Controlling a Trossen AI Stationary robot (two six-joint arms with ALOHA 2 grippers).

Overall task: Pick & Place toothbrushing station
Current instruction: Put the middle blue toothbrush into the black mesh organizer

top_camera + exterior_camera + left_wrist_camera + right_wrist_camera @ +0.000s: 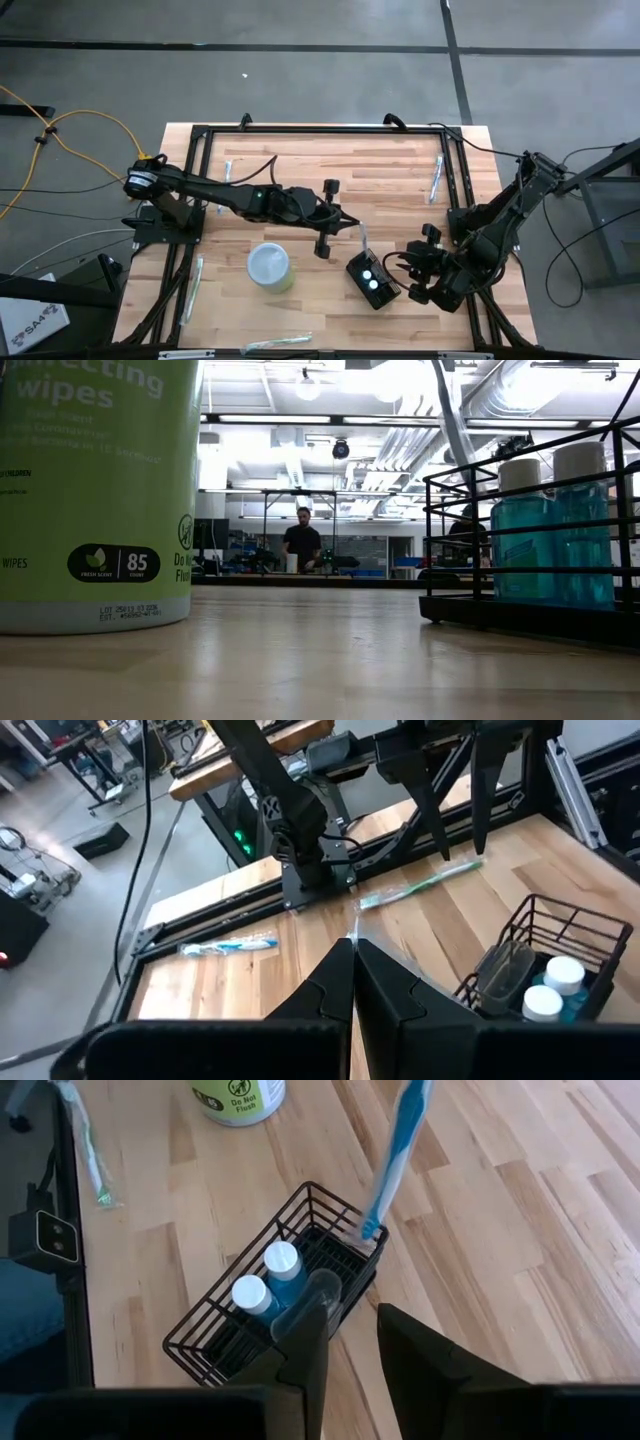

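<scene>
The high view looks straight down on the whole desk (400, 170) and both arms, from well above. The low view sits at desk height, very near the wipes tub (95, 495) and the wire basket (530, 560), facing level into the room where a person (302, 542) stands far off. Each wrist view looks down past its own arm's jaws; both share the basket (270, 1310) and its bottles (555, 988) with the high view.
</scene>
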